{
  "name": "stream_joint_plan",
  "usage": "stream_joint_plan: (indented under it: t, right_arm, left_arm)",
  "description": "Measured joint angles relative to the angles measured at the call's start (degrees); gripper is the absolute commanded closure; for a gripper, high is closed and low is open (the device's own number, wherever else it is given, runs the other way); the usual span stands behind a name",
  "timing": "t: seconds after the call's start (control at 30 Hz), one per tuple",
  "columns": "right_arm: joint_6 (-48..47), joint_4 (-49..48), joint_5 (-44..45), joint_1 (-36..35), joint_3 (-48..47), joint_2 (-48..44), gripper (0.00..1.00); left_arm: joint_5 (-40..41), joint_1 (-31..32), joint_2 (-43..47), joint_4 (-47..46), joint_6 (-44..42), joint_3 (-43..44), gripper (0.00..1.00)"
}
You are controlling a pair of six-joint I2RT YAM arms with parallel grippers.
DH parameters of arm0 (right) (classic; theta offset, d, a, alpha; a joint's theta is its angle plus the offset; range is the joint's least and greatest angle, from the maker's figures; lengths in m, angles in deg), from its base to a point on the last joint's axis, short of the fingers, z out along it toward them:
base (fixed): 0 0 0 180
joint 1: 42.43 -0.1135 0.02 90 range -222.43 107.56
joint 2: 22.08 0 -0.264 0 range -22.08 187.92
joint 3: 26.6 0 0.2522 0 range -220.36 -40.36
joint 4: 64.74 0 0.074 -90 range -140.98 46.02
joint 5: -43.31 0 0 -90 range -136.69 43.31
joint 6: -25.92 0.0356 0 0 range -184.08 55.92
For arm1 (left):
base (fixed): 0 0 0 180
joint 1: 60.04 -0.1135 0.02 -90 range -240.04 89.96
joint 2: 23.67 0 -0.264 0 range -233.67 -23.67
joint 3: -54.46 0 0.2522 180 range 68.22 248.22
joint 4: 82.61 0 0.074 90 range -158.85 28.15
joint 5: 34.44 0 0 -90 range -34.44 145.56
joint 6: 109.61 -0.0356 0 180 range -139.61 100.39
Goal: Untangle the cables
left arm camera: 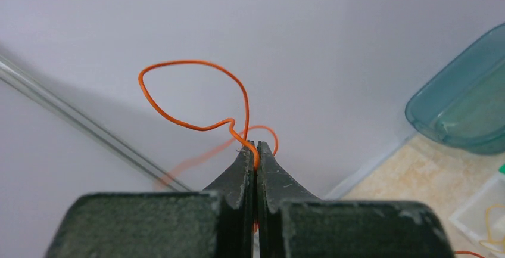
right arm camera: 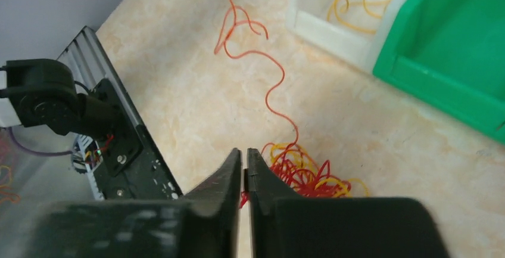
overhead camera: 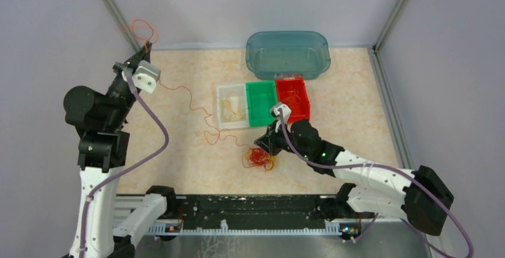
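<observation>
**A:** Cables (overhead camera: pixel 258 158) first. Where do they lie?

**B:** Most of them sit in one small clump of red, orange and yellow on the surface (overhead camera: pixel 351 121). It is towards the near edge, in front of the green bin (overhead camera: pixel 262 103).

**A:** And the right tool (right arm camera: pixel 245 154)?

**B:** It is held above the surface, with its tips over the clump's edge and the fingers clenched together. Red strands show beyond the fingertips, but none looks pinched there.

**A:** What about the left tool (left arm camera: pixel 256 151)?

**B:** It is raised well off to the left, up near the back corner against the grey wall. It is clamped tight on an orange wire (left arm camera: pixel 196 91). Past the fingertips, the wire's free end curls into an open loop in the air.

**A:** Does that wire reach the clump?

**B:** In the top view it does. It drops from the left tool and runs in slack waves across the surface. It passes just in front of the white bin (overhead camera: pixel 232 106) and ends in the clump. It is loose, not taut.

**A:** What else is on the surface?

**B:** Three small bins stand side by side, touching: white, green, then the red bin (overhead camera: pixel 293 98). A few yellow wires (right arm camera: pixel 351 2) lie inside the white one. The red bin holds some wires too. Behind the row, by the back wall, stands a teal tub (overhead camera: pixel 287 54).
</observation>
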Motion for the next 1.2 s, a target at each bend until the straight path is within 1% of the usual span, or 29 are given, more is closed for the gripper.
stream_joint_plan:
  t: [0.03, 0.1, 0.23, 0.27, 0.37, 0.47, 0.6, 0.7, 0.77, 0.9, 0.97, 1.07, 1.2]
  right_arm:
    - [0.24, -0.02, -0.02, 0.0, 0.11, 1.29, 0.7]
    - [0.42, -0.5, -0.02, 0.0, 0.13, 4.13, 0.6]
    - [-1.66, 0.07, -0.07, -0.26, -1.49, 7.65, 0.32]
    - [-2.19, 0.26, -0.11, -0.28, -2.49, 8.09, 0.27]
    - [-4.24, -0.35, -0.5, -0.35, -6.8, 8.87, 0.22]
    - [-5.99, -3.96, -2.01, -0.74, -13.0, 12.09, 0.19]
    - [-7.34, -9.38, -3.96, -1.86, -18.99, 19.39, 0.19]
    - [-7.74, -12.09, -4.9, -2.86, -21.97, 26.21, 0.21]
    - [-7.8, -12.94, -5.18, -3.34, -22.91, 29.99, 0.24]
    - [-7.13, -14.82, -5.79, -4.02, -22.75, 34.99, 0.39]
    - [-6.25, -16.55, -5.84, -4.28, -21.99, 36.11, 0.43]
    - [-4.46, -19.69, -5.68, -4.52, -19.71, 36.92, 0.43]
    - [-2.49, -24.35, -4.31, -5.01, -15.23, 38.82, 0.39]
  left_arm:
    - [-1.33, 0.0, -0.42, -0.13, 0.04, 1.53, 1.0]
    - [-4.57, 0.0, -1.18, -0.5, 0.39, 4.5, 1.0]
    - [-7.58, 0.0, -1.97, -1.14, 1.16, 7.96, 1.0]
    - [-8.17, 0.0, -2.25, -1.4, 1.33, 8.72, 1.0]
    - [-10.51, 0.0, -3.28, -1.9, 2.03, 11.52, 1.0]
    - [-12.87, 0.0, -4.04, -2.49, 2.97, 13.73, 1.0]
    - [-14.75, 0.0, -4.79, -3.32, 4.02, 16.2, 1.0]
    - [-15.63, 0.0, -5.53, -3.89, 4.57, 18.25, 1.0]
    - [-15.96, 0.0, -6.14, -3.98, 4.74, 19.91, 1.0]
    - [-16.11, 0.0, -7.45, -4.52, 4.7, 23.76, 1.0]
    - [-16.11, 0.0, -7.87, -5.01, 4.61, 25.35, 1.0]
    - [-16.13, 0.0, -8.72, -5.88, 4.48, 27.98, 1.0]
    - [-16.15, 0.0, -10.75, -8.26, 4.24, 31.85, 1.0]
